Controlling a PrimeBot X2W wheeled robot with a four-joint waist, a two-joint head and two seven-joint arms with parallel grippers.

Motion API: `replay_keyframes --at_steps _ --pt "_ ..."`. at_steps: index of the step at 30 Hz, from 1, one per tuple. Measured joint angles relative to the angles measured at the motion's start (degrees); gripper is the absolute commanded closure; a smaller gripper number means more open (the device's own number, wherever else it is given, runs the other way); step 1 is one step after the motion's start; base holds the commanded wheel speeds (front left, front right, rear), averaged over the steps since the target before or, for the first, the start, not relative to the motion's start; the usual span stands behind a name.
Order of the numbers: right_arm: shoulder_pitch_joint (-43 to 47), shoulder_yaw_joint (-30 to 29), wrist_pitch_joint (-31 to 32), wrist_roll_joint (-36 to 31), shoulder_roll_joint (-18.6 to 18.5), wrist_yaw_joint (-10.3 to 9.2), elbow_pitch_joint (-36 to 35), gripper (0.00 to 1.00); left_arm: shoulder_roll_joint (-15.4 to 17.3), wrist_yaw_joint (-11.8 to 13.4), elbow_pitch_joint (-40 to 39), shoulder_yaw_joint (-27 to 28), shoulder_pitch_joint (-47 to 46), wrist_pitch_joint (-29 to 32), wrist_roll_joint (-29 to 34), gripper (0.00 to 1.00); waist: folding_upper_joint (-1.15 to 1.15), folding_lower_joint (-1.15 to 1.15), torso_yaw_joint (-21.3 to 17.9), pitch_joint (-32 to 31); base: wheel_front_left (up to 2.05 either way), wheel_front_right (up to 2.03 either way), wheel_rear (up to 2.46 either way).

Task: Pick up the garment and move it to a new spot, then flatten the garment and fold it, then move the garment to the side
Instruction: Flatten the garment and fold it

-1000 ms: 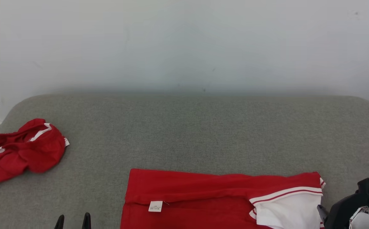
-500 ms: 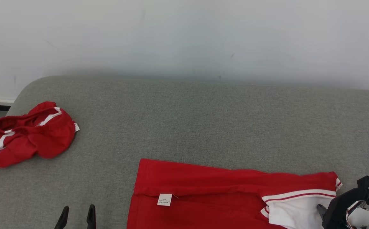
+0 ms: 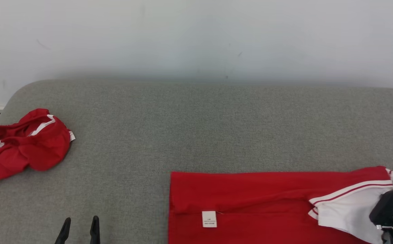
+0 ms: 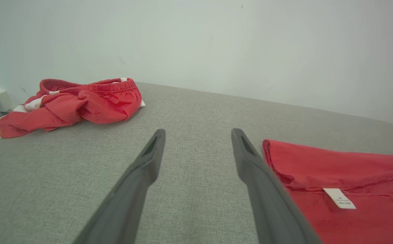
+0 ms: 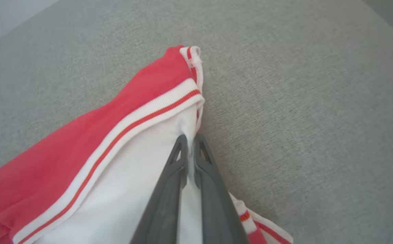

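The garment is a red shirt with a white, red-striped sleeve, lying folded flat on the grey cushion near its front right. In the right wrist view my right gripper is shut on the white sleeve fabric at the garment's right edge, cloth pinched between its fingers. Its dark body sits over that sleeve in the head view. My left gripper stands open at the lower left, holding nothing. In the left wrist view its fingers hover over bare cushion just left of the garment.
A crumpled pair of red shorts with white stripes lies at the cushion's far left edge, also seen ahead of the left gripper. The grey cushion stretches wide behind the garment, up to a white wall.
My right gripper has shut on the white sleeve. The garment has slid to the right relative to the shorts. The head camera has also shifted.
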Motion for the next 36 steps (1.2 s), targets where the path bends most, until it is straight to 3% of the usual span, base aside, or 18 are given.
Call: replay_keyframes --at_steps 6,12,16,25,30,36 --pt "0.1 -6.3 1.5 -2.9 -1.7 0.00 -4.3 1.00 0.1 0.0 0.5 -0.3 0.0 -0.4 0.0 0.00 0.00 0.00 -1.0 0.1 0.00 0.00 0.00" --pt "4.1 -6.4 4.4 -4.7 -3.0 0.00 -11.0 1.00 0.3 0.0 1.3 -0.3 0.0 -0.4 -0.3 0.00 0.00 -0.01 -1.8 -0.6 0.00 0.00 0.00" --pt "7.1 1.1 8.4 -2.4 -2.4 -0.02 -16.4 1.00 0.3 0.0 1.8 -0.4 0.0 -0.6 -0.5 0.00 0.00 -0.01 -2.4 -1.5 0.00 0.00 0.00" --pt "14.3 27.3 18.3 9.6 -0.2 -0.01 -27.7 1.00 0.2 -0.1 2.8 -1.2 0.0 -0.9 -0.8 0.00 -0.01 -0.01 -3.3 -2.9 0.00 0.00 0.00" --pt "12.5 34.9 17.1 12.2 0.6 -0.01 -26.1 1.00 0.1 -0.5 3.7 -1.7 -0.2 -1.0 -1.2 0.00 -0.01 -0.01 -2.7 -3.1 0.00 0.00 0.00" --pt "9.4 41.9 14.2 17.6 1.1 -0.02 -18.1 1.00 -0.1 -0.5 4.7 -2.3 -0.3 -1.2 -1.5 0.00 -0.01 -0.01 -0.8 -3.4 0.00 0.00 0.00"
